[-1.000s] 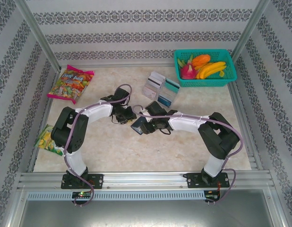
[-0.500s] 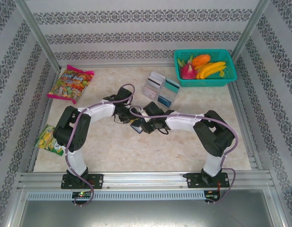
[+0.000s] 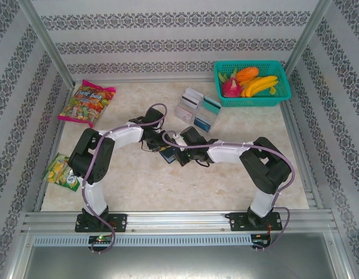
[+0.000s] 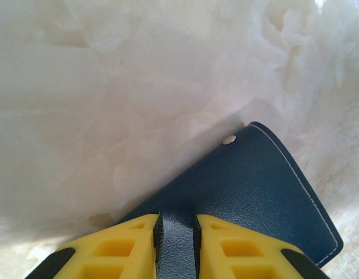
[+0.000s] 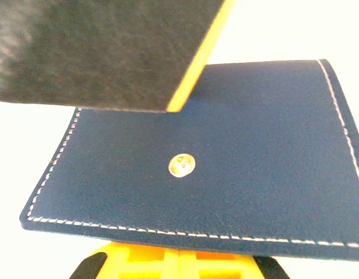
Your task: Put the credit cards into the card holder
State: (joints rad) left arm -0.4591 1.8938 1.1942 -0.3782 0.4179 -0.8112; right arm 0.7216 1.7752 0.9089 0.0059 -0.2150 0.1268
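Two grippers meet at one card holder [image 3: 167, 154], out in the middle of the worktop [image 3: 139, 186]. The left gripper [image 4: 177, 225] is part open at the holder's broad leather body. The right gripper [image 5: 178, 258] sits under the holder's flat flap, and its fingers are nearly shut. One shiny snap [image 5: 182, 165] shows on the flap. The holder looks soft, bendy and light, so I think it will flop. It seems best to hold it by an edge while the other side is pulled open.

Behind the card holder, a little to the right, lie the credit cards [image 3: 197, 108]. I see at least four, packed too close to count for sure. They look thin, stiff and slippery, so pinching a short edge seems best. Farther behind sits one teal basket [image 3: 255, 102] with fruit.
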